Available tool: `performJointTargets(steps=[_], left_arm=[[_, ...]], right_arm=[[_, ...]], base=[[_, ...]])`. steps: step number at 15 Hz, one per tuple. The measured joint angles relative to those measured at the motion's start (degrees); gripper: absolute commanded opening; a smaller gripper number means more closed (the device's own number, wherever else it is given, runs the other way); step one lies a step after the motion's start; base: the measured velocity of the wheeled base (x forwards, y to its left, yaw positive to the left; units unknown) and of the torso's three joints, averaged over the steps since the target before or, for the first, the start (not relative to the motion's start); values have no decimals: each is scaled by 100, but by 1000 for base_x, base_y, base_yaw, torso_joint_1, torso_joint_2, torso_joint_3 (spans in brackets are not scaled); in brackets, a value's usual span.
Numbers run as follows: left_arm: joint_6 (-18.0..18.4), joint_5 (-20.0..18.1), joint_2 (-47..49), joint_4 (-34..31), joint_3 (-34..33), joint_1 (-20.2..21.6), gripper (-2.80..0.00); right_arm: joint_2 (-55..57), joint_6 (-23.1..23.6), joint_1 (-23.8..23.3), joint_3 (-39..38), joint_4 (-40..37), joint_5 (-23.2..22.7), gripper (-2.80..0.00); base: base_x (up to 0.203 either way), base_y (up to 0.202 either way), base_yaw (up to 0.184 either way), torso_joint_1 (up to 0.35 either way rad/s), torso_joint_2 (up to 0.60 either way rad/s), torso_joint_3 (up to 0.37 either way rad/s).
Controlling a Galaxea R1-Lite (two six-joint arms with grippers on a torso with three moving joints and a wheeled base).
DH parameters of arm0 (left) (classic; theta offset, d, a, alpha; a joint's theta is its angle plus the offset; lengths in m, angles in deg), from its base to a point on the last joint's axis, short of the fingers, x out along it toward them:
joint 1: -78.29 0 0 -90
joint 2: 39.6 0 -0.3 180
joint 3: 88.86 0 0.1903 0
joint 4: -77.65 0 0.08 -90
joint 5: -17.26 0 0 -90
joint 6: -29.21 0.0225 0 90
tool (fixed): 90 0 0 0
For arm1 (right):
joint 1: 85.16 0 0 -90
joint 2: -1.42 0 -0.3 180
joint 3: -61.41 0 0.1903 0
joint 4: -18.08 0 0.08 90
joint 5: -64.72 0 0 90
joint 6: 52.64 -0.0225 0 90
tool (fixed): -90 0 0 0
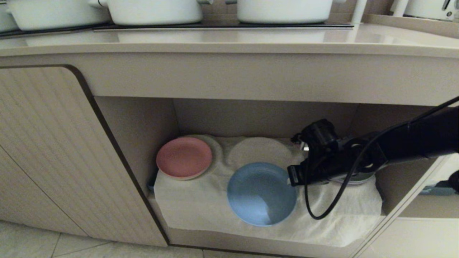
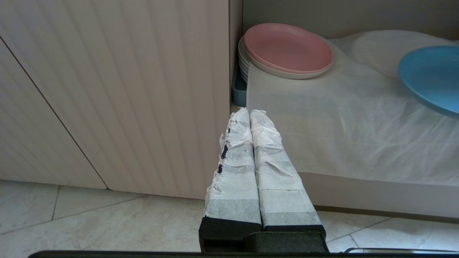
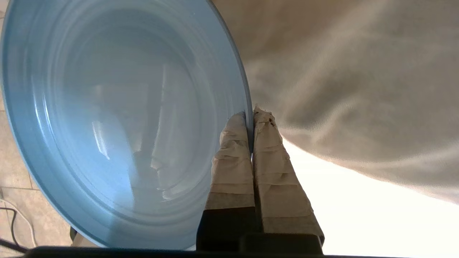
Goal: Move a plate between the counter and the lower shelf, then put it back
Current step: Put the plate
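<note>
A ribbed beige cabinet door (image 1: pixel 46 150) fills the left of the head view beneath the bench (image 1: pixel 229 43), where 3 white pots (image 1: pixel 154 10) stand on a black hob panel (image 1: pixel 222 25). Low beside that door, near the tiled floor (image 2: pixel 89 222), the left gripper (image 2: pixel 248 114) hangs idle with its 2 tape-wrapped fingers (image 2: pixel 233 172) pressed together on nothing. Just right of the door opens the lower shelf (image 1: pixel 251 243), lined with a wrinkled white cloth (image 1: pixel 193 204). At its left rear, a pink plate (image 1: pixel 184 157) tops a stack of white plates (image 2: pixel 243 61). A bare round hump in the cloth (image 1: pixel 260 150) sits at centre rear. In front of it, the light-blue plate (image 1: pixel 261 193) is inside the shelf opening above the cloth, tilted, gripped at its right rim. From the right, the black right arm (image 1: pixel 412 143) reaches into the niche, and the right gripper (image 3: pixel 251 113) has its wrapped fingers (image 3: pixel 233 154) clamped on that rim, one either side.
</note>
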Motion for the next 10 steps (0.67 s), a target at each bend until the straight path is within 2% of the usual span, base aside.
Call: performJointTargets(steps=[10], left_arm=[[-2, 0, 0, 0, 0, 0, -280]], right_arm=[[-1157, 8, -142, -1411, -155, 1, -280]], base=[[0, 0, 0, 0, 0, 0]])
